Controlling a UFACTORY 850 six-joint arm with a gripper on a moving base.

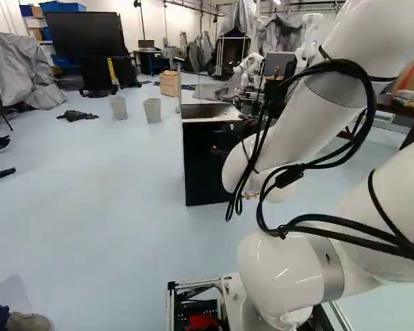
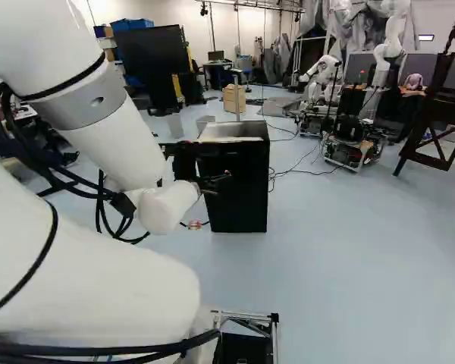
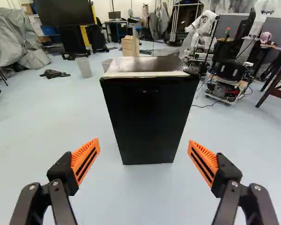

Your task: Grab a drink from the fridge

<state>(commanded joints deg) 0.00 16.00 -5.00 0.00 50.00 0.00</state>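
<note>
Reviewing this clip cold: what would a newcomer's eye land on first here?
Most likely the black fridge, standing straight ahead of the open tool, whose orange pads glow on either side. Next comes the bulky white arm, filling the right of the left base view. Farther back, at the upper left of that view, stands a big dark screen.

Bright, fairly even light fills the room around me, and the pale floor (image 3: pixel 51 122) gives back a soft sheen. Small highlights glint on my white arm (image 1: pixel 283 272). The fridge (image 3: pixel 147 110) shines on top, while its black front swallows detail. Shadows stay faint. Far things look slightly soft, and my wrist view stretches the fridge wider toward its top.
</note>
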